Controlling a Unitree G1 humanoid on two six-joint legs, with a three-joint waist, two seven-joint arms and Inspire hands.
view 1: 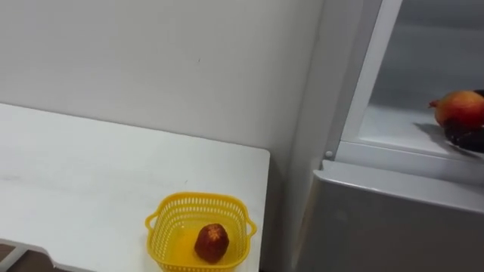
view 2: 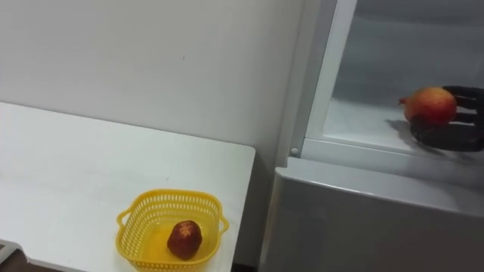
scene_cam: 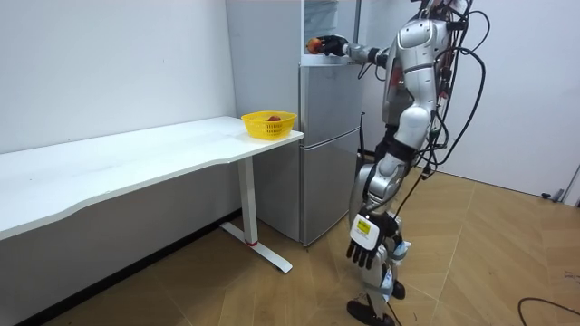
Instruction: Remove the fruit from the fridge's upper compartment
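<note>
The robot stands facing a tall grey fridge (view 2: 363, 219) at the end of a long white table (view 2: 76, 166), with its right arm stretched into the open upper compartment (view 2: 378, 53). There the right hand (view 2: 452, 134) has its dark fingers curled under and around a round reddish-orange fruit (view 2: 429, 104), which sits low over the white shelf (view 2: 355, 121) near the front edge; whether the fruit is clear of the shelf I cannot tell. The left hand (scene_cam: 364, 246) hangs beside the leg in the room view, fingers loose and holding nothing. On the near corner of the table, just beside the fridge, stands a yellow plastic lattice basket (view 2: 170, 198) with a small dark red fruit (view 2: 185, 239) already lying in it. The step in hand looks like the pick itself: the grasp seems made and the withdrawal not yet done. The next move would call for drawing the arm straight back over the compartment's lip without knocking the fruit against the frame, then swinging it left and down over the basket, probably the place for it, keeping the grip firm because a smooth round fruit may roll out of a loose cup.
</note>
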